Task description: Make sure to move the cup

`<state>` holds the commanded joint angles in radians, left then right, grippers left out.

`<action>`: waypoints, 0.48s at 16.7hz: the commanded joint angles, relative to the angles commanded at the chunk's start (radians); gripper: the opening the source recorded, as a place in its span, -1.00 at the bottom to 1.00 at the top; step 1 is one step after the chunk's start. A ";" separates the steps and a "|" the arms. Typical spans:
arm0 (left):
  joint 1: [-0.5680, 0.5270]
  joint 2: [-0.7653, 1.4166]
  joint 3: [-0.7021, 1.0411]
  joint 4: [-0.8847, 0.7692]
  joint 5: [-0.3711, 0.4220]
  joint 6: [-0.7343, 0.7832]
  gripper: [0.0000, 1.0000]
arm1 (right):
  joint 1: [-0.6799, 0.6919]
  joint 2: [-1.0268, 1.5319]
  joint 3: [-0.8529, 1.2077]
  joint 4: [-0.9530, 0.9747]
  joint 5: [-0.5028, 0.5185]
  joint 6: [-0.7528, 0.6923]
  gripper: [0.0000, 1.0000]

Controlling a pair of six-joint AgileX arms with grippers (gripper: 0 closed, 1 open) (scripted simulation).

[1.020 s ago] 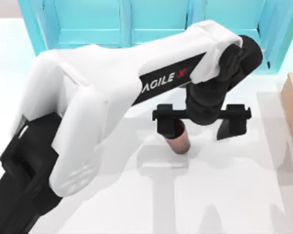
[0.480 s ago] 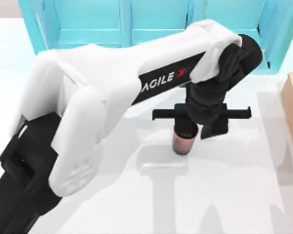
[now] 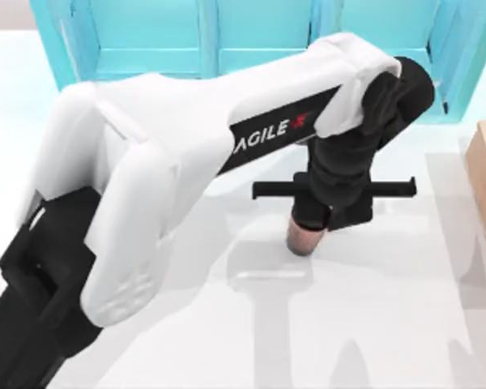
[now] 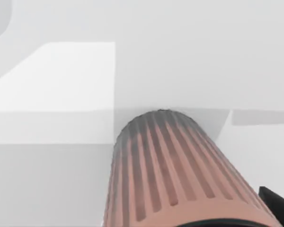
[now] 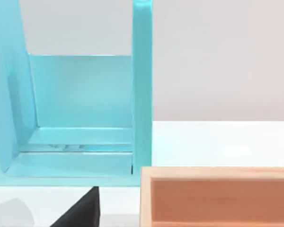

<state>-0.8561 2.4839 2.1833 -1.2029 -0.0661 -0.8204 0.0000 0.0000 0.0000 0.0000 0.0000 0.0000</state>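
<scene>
Though small, ribbed copper-toned cup

cup showing reddish-brown copper, sides carrying faint darker vertical ribs. left arm showing white shells over black links, black band reading "AGILE" in white with a red X. left gripper showing black, fingers included. counter reading white with soft grey shadows. shelf unit at the back showing light turquoise. box at the right edge showing tan wood.
</scene>
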 joint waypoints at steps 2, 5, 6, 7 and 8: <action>-0.004 0.001 0.000 0.000 0.000 0.001 -1.00 | 0.000 0.000 0.000 0.000 0.000 0.000 1.00; 0.034 -0.037 -0.037 0.005 0.008 0.038 -1.00 | 0.000 0.000 0.000 0.000 0.000 0.000 1.00; 0.068 -0.071 -0.070 0.009 0.016 0.071 -1.00 | 0.000 0.000 0.000 0.000 0.000 0.000 1.00; 0.111 -0.112 -0.113 0.013 0.025 0.112 -1.00 | 0.000 0.000 0.000 0.000 0.000 0.000 1.00; 0.161 -0.158 -0.164 0.017 0.036 0.159 -1.00 | 0.000 0.000 0.000 0.000 0.000 0.000 1.00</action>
<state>-0.6954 2.3263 2.0194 -1.1862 -0.0303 -0.6616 0.0000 0.0000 0.0000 0.0000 0.0000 0.0000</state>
